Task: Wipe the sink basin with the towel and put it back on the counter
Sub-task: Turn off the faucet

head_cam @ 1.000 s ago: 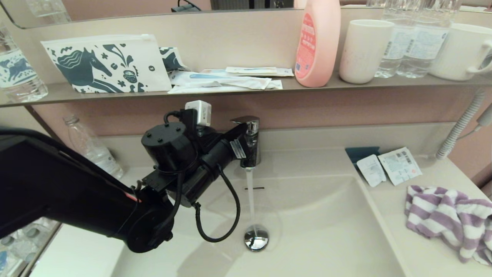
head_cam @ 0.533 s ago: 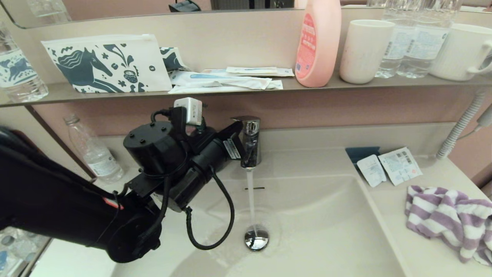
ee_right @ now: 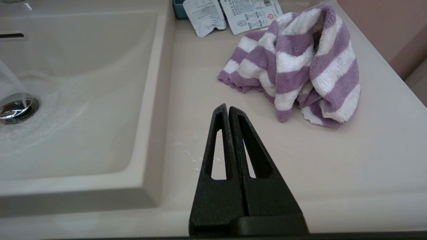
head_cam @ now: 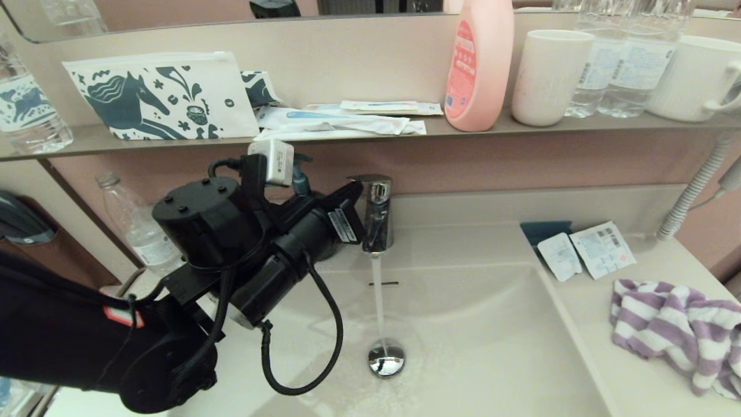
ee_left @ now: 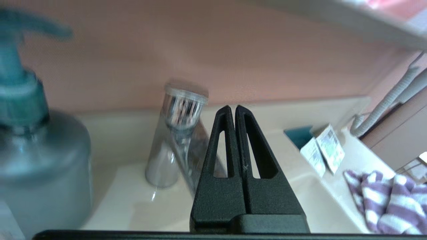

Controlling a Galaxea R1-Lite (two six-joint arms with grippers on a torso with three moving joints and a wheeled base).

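The cream sink basin (head_cam: 492,324) has a chrome drain plug (head_cam: 386,358) and a small overflow slot (head_cam: 383,284). Water runs from the chrome faucet (head_cam: 375,211) onto the plug. The purple-and-white striped towel (head_cam: 677,330) lies crumpled on the counter (head_cam: 613,382) right of the basin, touched by neither gripper. My left gripper (ee_left: 232,108) is shut and empty, just left of the faucet (ee_left: 176,133). My right gripper (ee_right: 228,107) is shut and empty above the counter (ee_right: 333,156), a short way in front of the towel (ee_right: 300,63); the head view does not show it.
A teal pump bottle (ee_left: 36,160) stands close to the left gripper. Two sachets (head_cam: 584,252) lie behind the towel. The shelf (head_cam: 405,130) carries a horse-print pouch (head_cam: 156,95), a pink bottle (head_cam: 477,63) and a white cup (head_cam: 547,75). A plastic bottle (head_cam: 139,226) stands far left.
My left arm has shifted only a little, its gripper still right beside the faucet. Water keeps running and spreads wider round the drain. The towel has not moved.
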